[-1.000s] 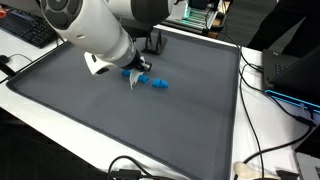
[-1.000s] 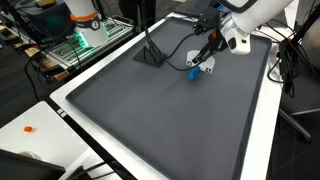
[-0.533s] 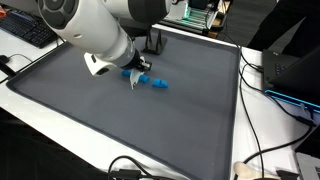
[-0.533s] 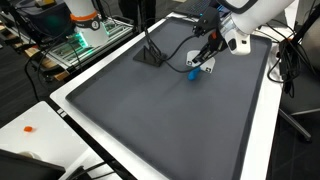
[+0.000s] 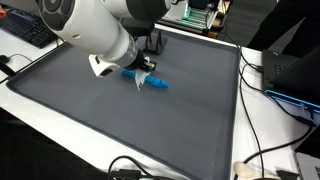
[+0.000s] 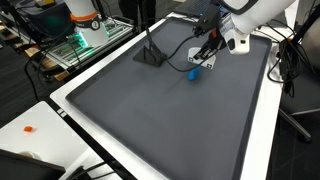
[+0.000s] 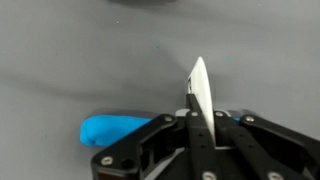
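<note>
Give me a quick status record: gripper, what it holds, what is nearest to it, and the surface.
gripper: shut, low over the mat
held: thin white piece, sticking out from between the fingers
nearest: blue object, lying on the mat beside the fingers; contact cannot be told
surface: dark gray mat
</note>
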{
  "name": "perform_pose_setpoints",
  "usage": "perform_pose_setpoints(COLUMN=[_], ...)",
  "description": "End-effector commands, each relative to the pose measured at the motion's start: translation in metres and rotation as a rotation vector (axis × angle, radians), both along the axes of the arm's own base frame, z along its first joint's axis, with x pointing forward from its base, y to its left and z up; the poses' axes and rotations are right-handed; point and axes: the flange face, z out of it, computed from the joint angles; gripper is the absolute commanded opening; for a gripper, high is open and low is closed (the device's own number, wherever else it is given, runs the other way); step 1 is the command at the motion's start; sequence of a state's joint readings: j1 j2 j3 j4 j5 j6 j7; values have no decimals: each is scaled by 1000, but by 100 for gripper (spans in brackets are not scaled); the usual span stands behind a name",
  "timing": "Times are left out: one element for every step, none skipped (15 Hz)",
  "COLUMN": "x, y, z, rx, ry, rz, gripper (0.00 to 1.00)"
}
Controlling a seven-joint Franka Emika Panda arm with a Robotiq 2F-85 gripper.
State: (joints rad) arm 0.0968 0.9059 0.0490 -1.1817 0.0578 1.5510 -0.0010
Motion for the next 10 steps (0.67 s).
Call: perform_pose_setpoints(x=[1,2,2,2,2,3,3,3,4,5], y=[-2,-4,-5,-6,-8,-11,-14,-17,-22,-27], z=[14,19,23,28,32,37,40,43,45,46], rx=[5,1,4,1,-4,-10,-15,-21,-31,-41], ry=[-4,-11,-16,-20,-24,-28,-32,-36,-39,-40], rz=[1,0,1,0,-1,-3,-7,-11,-14,-17], gripper=[1,1,1,1,1,1,1,1,1,1])
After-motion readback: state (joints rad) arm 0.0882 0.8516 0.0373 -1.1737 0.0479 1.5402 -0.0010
